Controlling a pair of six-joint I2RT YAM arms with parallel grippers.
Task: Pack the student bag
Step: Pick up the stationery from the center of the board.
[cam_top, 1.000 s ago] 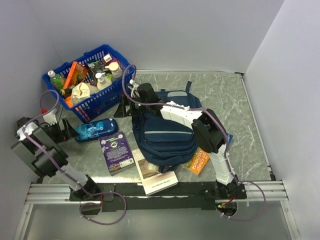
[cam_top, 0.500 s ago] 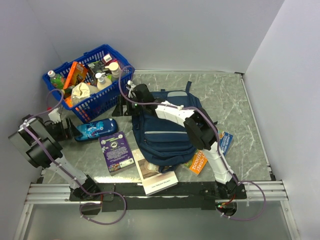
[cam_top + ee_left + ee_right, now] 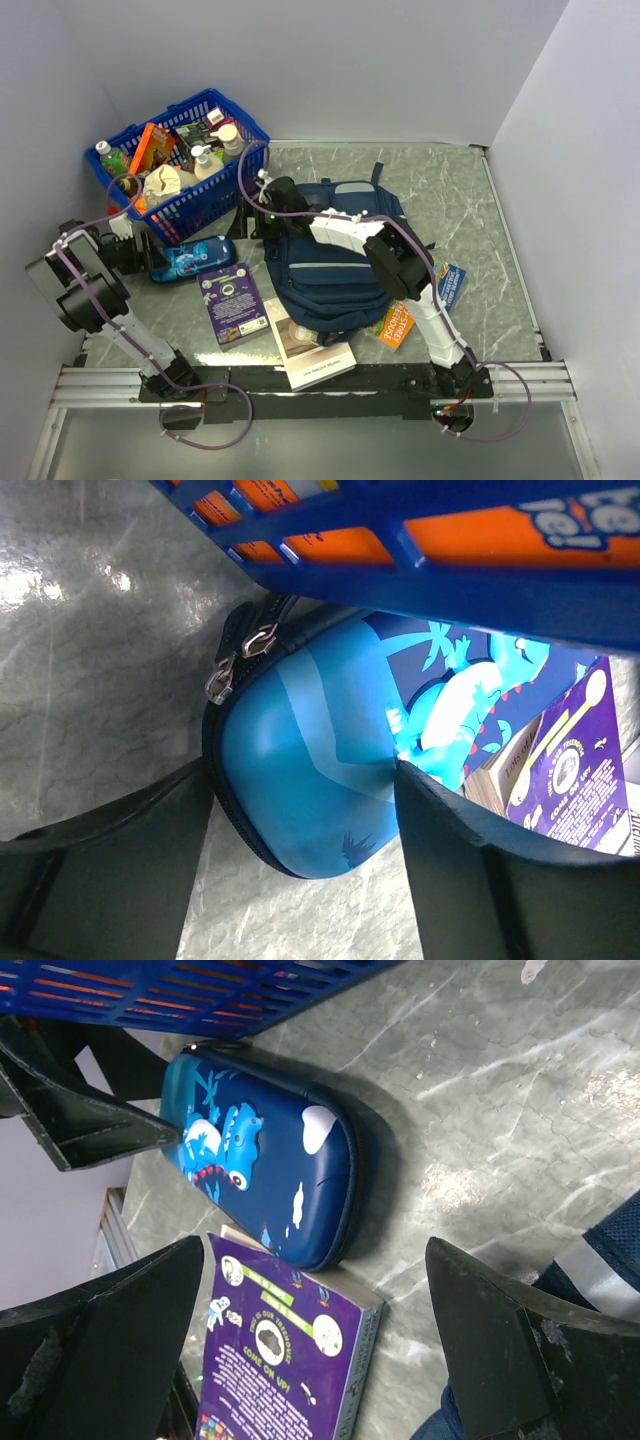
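**Student bag [image 3: 335, 265] lying flat at the middle of the table [image 3: 450, 190], with both arms working on its left side.**

I see the bag's grey-blue front panel facing up. Its near edge overlaps a white booklet [image 3: 312, 352], and an orange book [image 3: 398, 322] shows at its near right corner. A purple book [image 3: 232, 303] lies just beside the bag on the left. Beyond that book is a blue pencil case [image 3: 193, 259], close against the blue basket [image 3: 195, 210]. The right arm crosses over the bag. The right gripper [image 3: 315, 1260] hangs with its jaws wide apart above the table by the pencil case and holds nothing. The left gripper [image 3: 300, 820] straddles the zip end of the pencil case, one finger [image 3: 100, 860] on each side at its shell. I cannot tell whether they clamp it.
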